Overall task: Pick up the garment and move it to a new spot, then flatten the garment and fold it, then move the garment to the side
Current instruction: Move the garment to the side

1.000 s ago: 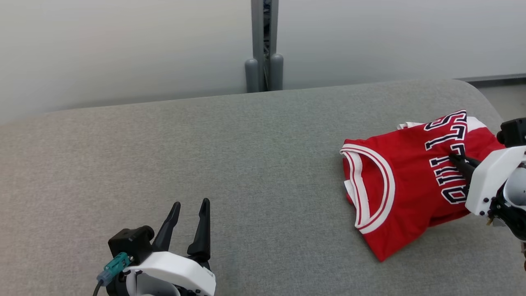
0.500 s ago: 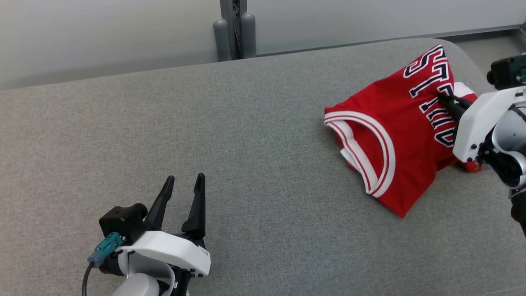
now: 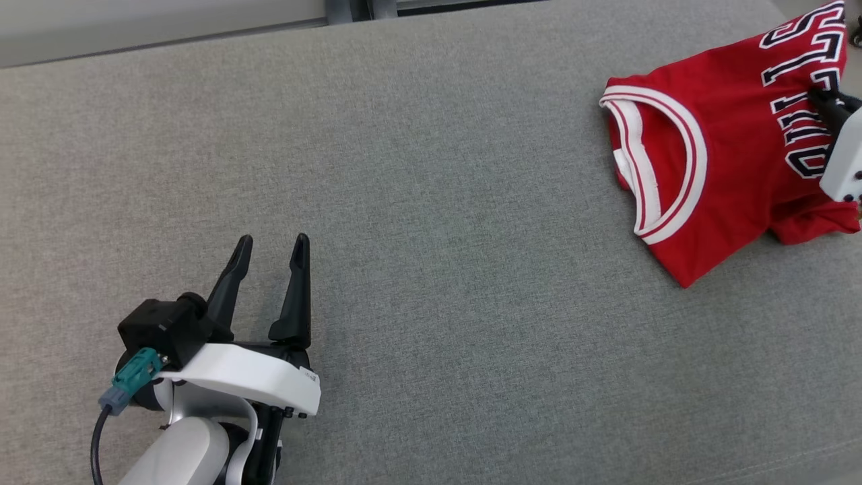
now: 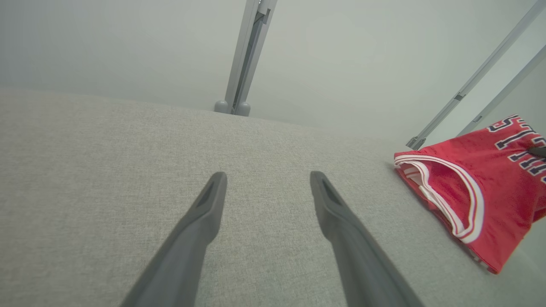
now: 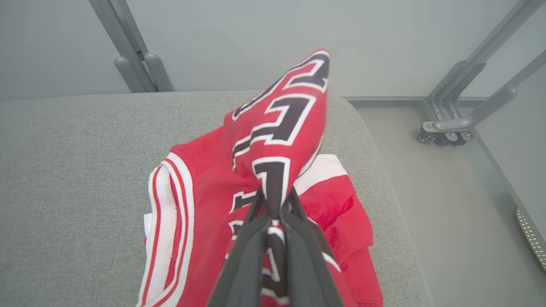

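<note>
The garment (image 3: 724,158) is a red jersey with white and red trim and dark lettering. It lies bunched at the far right end of the grey cushioned surface (image 3: 431,202). My right gripper (image 5: 275,200) is shut on a fold of the garment (image 5: 273,140), pinching the lettered cloth up into a peak. In the head view that gripper (image 3: 825,101) sits at the right edge. My left gripper (image 3: 271,241) stands open and holds nothing, low at the left, far from the garment (image 4: 473,187).
The cushioned surface ends in a rounded corner (image 5: 362,123) just beyond the garment, with bare floor past it. Grey metal frame legs on castors (image 5: 452,128) stand on that floor. A pale wall and a grey post (image 4: 243,59) run behind the surface.
The camera has tilted down and turned slightly right, shifting the whole picture. My right gripper stays shut on the garment and has shifted the pinched fold, dragging the jersey slightly.
</note>
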You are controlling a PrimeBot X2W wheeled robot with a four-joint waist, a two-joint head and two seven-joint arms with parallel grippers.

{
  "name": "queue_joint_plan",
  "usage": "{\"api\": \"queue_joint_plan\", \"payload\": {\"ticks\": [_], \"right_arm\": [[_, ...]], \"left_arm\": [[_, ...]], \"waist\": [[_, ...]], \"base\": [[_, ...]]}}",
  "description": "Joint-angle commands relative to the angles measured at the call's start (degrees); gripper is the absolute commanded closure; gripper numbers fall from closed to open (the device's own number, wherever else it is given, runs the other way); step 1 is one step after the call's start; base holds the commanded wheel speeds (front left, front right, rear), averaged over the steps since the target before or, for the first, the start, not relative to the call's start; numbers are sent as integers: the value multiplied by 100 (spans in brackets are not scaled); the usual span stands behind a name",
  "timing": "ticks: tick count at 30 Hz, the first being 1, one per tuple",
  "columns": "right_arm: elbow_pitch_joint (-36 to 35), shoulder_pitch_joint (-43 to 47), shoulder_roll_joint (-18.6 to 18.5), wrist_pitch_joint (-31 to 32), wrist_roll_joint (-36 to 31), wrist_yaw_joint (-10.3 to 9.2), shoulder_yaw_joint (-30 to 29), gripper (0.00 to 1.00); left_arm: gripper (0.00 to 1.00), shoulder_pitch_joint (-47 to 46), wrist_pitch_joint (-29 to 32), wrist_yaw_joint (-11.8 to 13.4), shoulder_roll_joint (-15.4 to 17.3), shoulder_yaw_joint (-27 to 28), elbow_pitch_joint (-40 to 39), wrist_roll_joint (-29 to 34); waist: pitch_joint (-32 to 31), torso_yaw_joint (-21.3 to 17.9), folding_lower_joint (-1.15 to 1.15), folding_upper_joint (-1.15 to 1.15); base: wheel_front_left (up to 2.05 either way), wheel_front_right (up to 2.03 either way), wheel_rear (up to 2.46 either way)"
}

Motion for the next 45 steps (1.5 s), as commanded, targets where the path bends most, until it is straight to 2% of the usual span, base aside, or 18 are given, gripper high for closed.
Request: {"api": "queue_joint_plan", "payload": {"ticks": [1,10,16,18,19,20,21,22,23,24,33,37,41,45], "right_arm": [[85,-132,-71,-20,-61,0,-102,100],[519,-385,-451,-140,-553,0,-300,100],[1097,-560,-460,-295,-996,0,-439,100],[1426,-623,-474,-456,-1357,0,-427,100],[1525,-640,-500,-531,-1482,0,-431,93],[1616,-671,-536,-631,-1629,0,-438,80],[1713,-689,-576,-717,-1766,0,-454,59],[1818,-708,-604,-794,-1895,0,-488,51],[1894,-742,-617,-905,-2017,0,-540,18],[1980,-769,-610,-992,-2109,0,-589,0],[2497,-850,-299,-1575,-2519,0,-763,0],[2473,-910,-101,-1994,-2361,0,-682,0],[2311,-891,88,-2428,-1929,0,-545,0],[2013,-671,172,-2695,-1521,0,-180,0]], "left_arm": [[0,-138,41,58,75,30,-114,69],[0,-361,286,172,239,-44,-452,246],[0,-452,377,207,261,-116,-523,312],[0,-460,405,216,274,-140,-548,333],[0,-458,411,218,273,-149,-555,335],[0,-458,419,220,273,-159,-561,339],[0,-457,417,224,274,-165,-566,337],[0,-454,420,229,277,-171,-571,334],[0,-451,425,227,279,-174,-578,337],[0,-446,427,233,282,-178,-582,339],[0,-322,475,231,290,-249,-518,291],[0,-252,428,157,215,-225,-461,153],[0,-170,282,44,39,-82,-329,-146],[0,-134,116,-104,-14,28,-77,-304]], "waist": [[224,-58,0,0],[697,87,0,0],[833,267,0,0],[860,355,0,0],[864,379,0,0],[868,403,0,0],[869,424,0,0],[868,439,0,0],[868,449,0,0],[864,457,0,0],[660,339,0,0],[429,249,0,0],[55,226,0,0],[-358,272,0,0]], "base": [[0,0,0],[0,0,0],[0,0,0],[0,0,0],[0,0,0],[0,0,0],[0,0,0],[0,0,0],[0,0,0],[0,0,0],[0,0,0],[0,0,0],[0,0,0],[0,0,0]]}}
